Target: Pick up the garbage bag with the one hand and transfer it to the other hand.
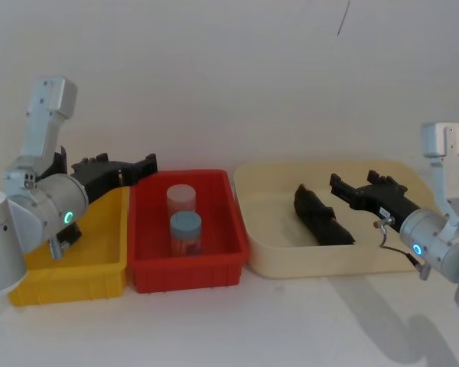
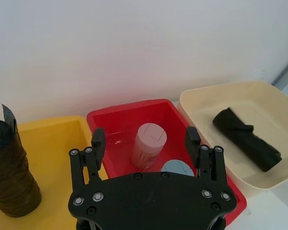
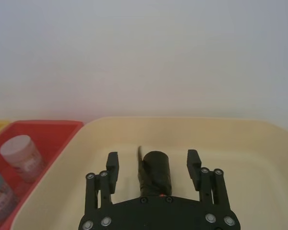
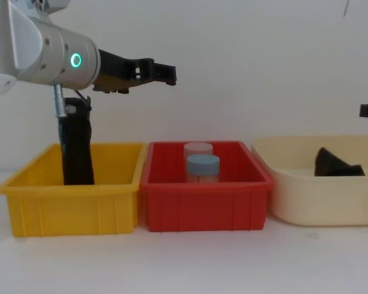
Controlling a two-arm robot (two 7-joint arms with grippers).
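Observation:
The garbage bag (image 4: 77, 147), a thick black crinkly roll, stands upright near the middle of the yellow bin (image 4: 73, 208); the left wrist view has the garbage bag (image 2: 9, 177) off to one side of the fingers. My left gripper (image 4: 162, 68) hovers open and empty above the seam between the yellow and red bins; the left gripper (image 2: 145, 136) points over the red bin. My right gripper (image 1: 356, 182) is open and empty over the cream bin (image 1: 268, 229), with a black roll below its fingers.
A second, slightly kinked black roll (image 1: 321, 215) lies in the cream bin, seen between the right gripper's fingers (image 3: 112, 165) but below them. The red bin (image 1: 187, 267) holds a pale-lidded jar (image 1: 180, 197) and a blue-lidded jar (image 1: 186, 232). A white wall stands close behind.

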